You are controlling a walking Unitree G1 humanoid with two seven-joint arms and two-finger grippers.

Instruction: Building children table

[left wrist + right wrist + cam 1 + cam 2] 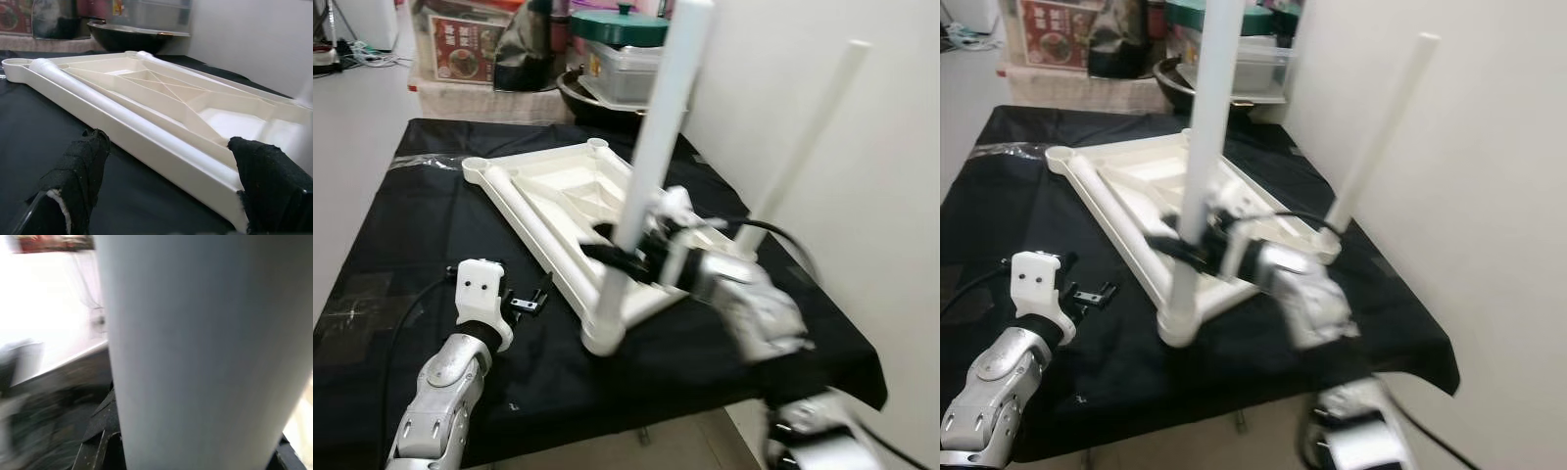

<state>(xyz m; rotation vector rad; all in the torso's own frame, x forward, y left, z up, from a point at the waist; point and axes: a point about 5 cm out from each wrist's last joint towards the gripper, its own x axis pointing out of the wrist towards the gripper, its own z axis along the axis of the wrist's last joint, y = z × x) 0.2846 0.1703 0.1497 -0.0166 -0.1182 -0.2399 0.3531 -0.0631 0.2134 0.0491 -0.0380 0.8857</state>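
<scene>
A white plastic tabletop (573, 196) lies upside down on a black-covered surface (401, 235). One white leg (656, 137) stands upright in its near corner socket (604, 333). A second leg (808, 127) stands at the right corner by the wall. A third leg (112, 110) lies flat along the tabletop's left edge. My right gripper (619, 253) is shut around the near upright leg low down, and the arm is blurred. In the right wrist view that leg (205, 347) is close up. My left gripper (530, 300) is open just left of the tabletop's edge, with nothing between its fingers (78, 181).
A white wall (862, 196) runs close along the right side. At the back stand a dark pan (597, 103), a lidded container (622, 54) and boxes (460, 44). The cover's front edge (636, 421) is near my arms. The cloth to the left is bare.
</scene>
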